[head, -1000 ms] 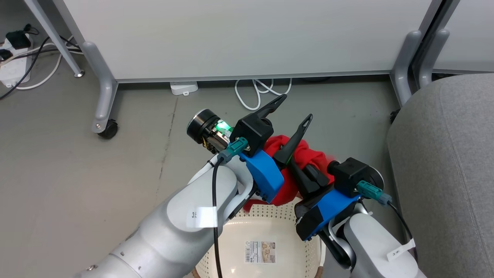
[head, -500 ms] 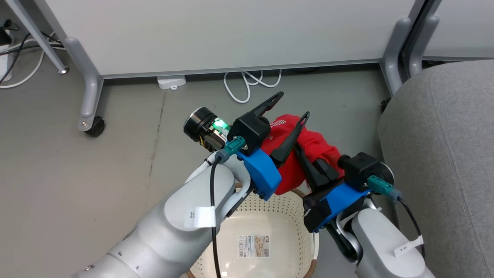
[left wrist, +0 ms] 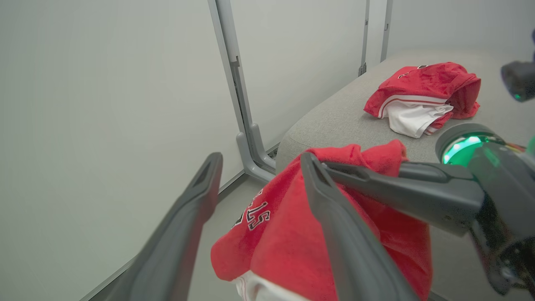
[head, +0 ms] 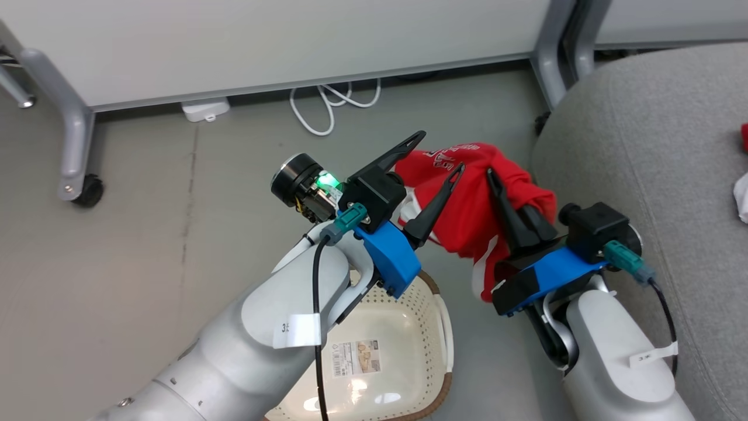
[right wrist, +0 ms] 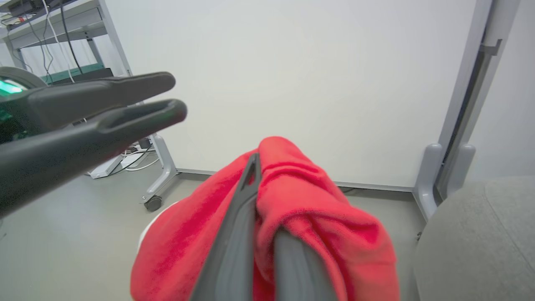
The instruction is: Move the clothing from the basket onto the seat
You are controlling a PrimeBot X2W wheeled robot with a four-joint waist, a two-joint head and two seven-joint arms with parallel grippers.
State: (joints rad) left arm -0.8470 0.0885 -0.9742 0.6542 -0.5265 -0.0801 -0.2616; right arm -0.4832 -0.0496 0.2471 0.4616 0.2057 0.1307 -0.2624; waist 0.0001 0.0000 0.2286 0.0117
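The clothing [head: 467, 199] is two red jersey shirts. One, soft and bunched, with white lining and white-outlined letters, hangs in the air just beside the seat [head: 643, 134], clenched between the two long dark fingers [right wrist: 232, 251] of the right claw [head: 501, 196]. The other shirt [left wrist: 422, 90] lies crumpled on top of the seat, its white lining and striped trim showing.

The seat is one large grey fabric cushion with rounded edges and a stitched seam. The left claw [head: 441, 153] is released, its fingers [left wrist: 179, 234] spread wide, on the side of the hanging shirt away from the seat. Whether a finger touches the cloth cannot be told.

One basket [head: 447, 339], cream perforated plastic with a brown woven-look rim, stands on the floor [head: 128, 234] near the seat, with a printed label [head: 355, 358] on its bottom. The floor is smooth and grey. Beside the seat stand pale partition panels [head: 263, 41] on grey legs, with one castor [head: 89, 190] and a looped white cable [head: 327, 102].
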